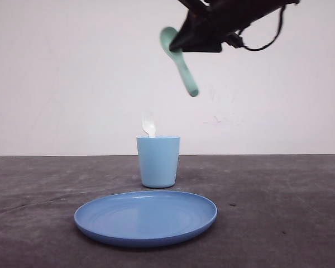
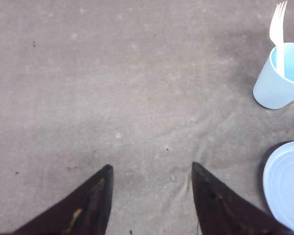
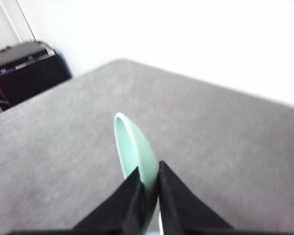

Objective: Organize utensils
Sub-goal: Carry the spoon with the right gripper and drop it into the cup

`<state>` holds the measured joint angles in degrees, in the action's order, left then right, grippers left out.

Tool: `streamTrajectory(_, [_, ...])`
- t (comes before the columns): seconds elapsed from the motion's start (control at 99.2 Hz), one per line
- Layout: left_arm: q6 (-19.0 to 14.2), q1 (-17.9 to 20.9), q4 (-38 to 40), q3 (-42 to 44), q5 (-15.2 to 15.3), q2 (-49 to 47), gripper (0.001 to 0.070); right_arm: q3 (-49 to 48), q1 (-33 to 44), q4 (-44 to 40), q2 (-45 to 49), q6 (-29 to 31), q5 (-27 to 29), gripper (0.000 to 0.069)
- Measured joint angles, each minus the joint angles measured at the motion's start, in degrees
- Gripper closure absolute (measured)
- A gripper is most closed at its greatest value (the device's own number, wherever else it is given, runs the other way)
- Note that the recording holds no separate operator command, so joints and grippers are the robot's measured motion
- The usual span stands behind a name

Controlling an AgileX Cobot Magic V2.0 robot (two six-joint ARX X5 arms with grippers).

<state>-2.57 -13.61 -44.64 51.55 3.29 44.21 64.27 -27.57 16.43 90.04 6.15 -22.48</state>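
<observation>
Nearest the front camera: round blue plate (image 1: 146, 218) on dark grey table (image 1: 279, 212), light blue cup (image 1: 158, 161) just behind. White fork (image 1: 149, 125) upright in cup, tines up. Mint-green spoon (image 1: 180, 61) high above cup, clamped near the bowl by right gripper (image 3: 148, 188), handle hanging down. Left gripper (image 2: 152, 169) low over bare table, jaws apart, holding nothing. Spoon judged light, stiff, smooth; likely slippery, so grip firm at bowl neck. Plain white wall (image 1: 72, 72) behind.

fork (image 1: 149, 125) in cup (image 1: 158, 162); plate (image 1: 146, 218) before
</observation>
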Motion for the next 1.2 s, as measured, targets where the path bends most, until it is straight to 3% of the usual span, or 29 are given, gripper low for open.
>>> streamTrajectory(0.272, [0.0, 0.0, 0.0, 0.0, 0.0, 0.0, 0.0405, 0.0, -2.4, 13.2, 8.2, -5.7, 0.2, 0.066])
streamTrajectory(0.504, [0.0, 0.0, 0.0, 0.0, 0.0, 0.0, 0.0405, 0.0, -2.8, 19.8, 15.7, -6.8, 0.3, 0.066])
streamTrajectory(0.968, [0.0, 0.0, 0.0, 0.0, 0.0, 0.0, 0.0405, 0.0, -2.9, 16.3, 21.0, -7.2, 0.3, 0.0655])
streamTrajectory(1.039, [0.0, 0.0, 0.0, 0.0, 0.0, 0.0, 0.0405, 0.0, -2.9, 15.0, 21.0, -7.4, 0.3, 0.0605])
streamTrajectory(1.2, [0.0, 0.0, 0.0, 0.0, 0.0, 0.0, 0.0405, 0.0, -2.9, 13.9, 21.0, -7.4, 0.2, 0.0399])
